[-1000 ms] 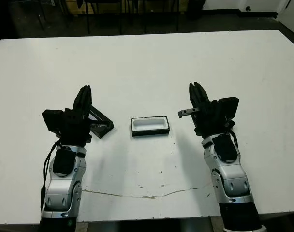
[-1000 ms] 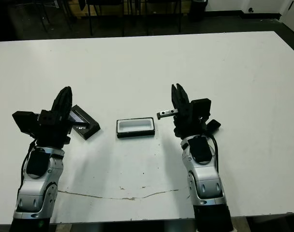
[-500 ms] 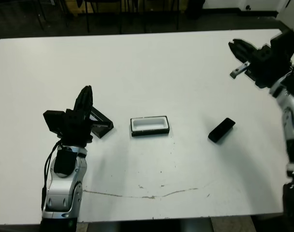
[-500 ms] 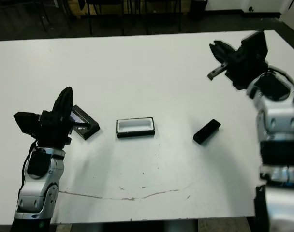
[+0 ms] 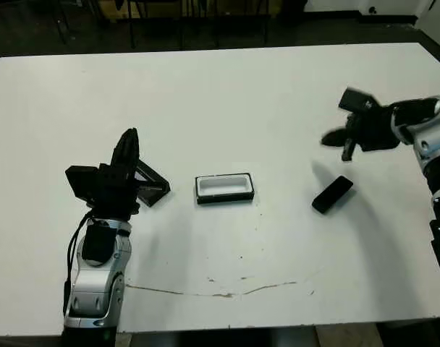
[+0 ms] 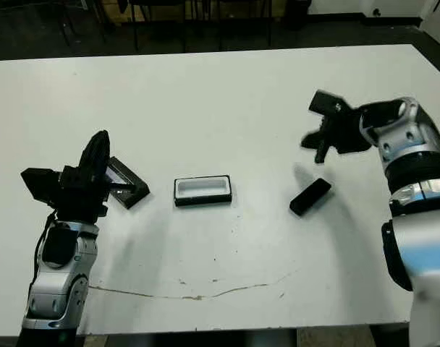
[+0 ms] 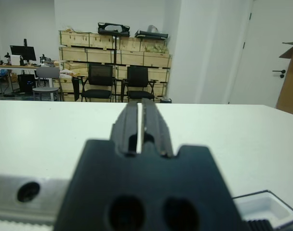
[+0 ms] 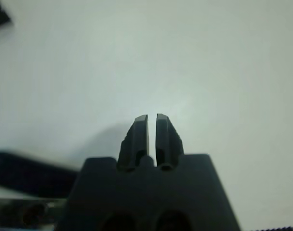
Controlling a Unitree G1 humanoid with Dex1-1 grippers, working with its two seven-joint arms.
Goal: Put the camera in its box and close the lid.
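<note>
Right of the box point(image 5: 224, 188): camera point(image 5: 331, 194), loose on the surface
Left of the box: lid point(image 5: 149, 185), off
Right hand point(image 5: 348, 139): pinched closed, empty, above the camera
Left hand point(image 5: 127, 150): closed, empty
Left to do: everything

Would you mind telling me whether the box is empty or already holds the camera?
Empty: the box shows only its bare white lining, and the camera lies on the table to its right.

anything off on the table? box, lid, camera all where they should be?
Nothing damaged or spilled. The camera lies loose at a slant on the table, right of the open, empty box. The lid sits askew left of the box, by the left gripper. A thin crack-like line marks the table's near edge.
</note>
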